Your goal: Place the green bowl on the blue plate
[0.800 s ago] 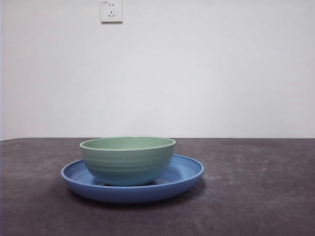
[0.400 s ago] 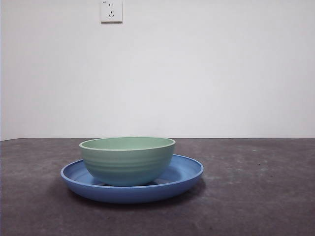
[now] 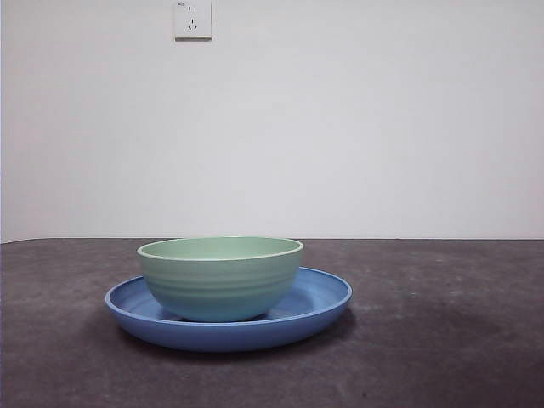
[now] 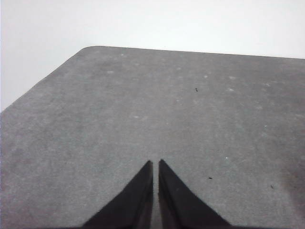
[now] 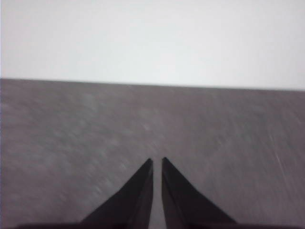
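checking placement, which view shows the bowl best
The front view: the bowl sits upright on the plate, seen whole from the side. Both wrist views show only bare table and shut jaws, no bowl.

The dark grey table (image 3: 442, 340) carried the blue plate (image 3: 319, 302), well apart from either tool, neither wrist view apparently showing it.

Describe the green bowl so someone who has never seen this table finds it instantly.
On the dark grey table, left of centre and below the white wall socket, lies a wide, shallow blue plate. The green bowl stands upright in it. It is pale mint, faintly ridged, taller and narrower than the plate.
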Available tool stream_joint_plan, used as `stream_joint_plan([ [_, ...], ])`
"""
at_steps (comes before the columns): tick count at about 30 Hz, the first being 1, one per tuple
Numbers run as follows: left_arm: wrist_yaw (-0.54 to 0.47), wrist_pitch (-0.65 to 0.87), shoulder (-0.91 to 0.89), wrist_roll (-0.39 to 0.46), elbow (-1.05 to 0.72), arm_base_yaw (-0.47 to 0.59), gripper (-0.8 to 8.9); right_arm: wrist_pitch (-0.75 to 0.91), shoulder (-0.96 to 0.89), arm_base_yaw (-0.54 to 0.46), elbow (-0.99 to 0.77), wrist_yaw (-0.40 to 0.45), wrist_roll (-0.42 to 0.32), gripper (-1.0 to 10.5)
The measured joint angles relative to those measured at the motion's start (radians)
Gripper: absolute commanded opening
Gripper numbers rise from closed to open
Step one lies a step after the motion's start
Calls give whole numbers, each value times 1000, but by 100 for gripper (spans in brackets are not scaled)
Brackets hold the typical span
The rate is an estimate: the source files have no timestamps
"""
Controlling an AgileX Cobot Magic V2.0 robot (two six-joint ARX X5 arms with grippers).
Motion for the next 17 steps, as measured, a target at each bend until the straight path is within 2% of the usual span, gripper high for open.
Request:
stream_joint_plan([
  [7,0,0,0,0,0,0,19,69,-43,0,-170,45,0,29],
  [17,0,0,0,0,0,0,19,44,-63,-2,-210,45,0,29],
])
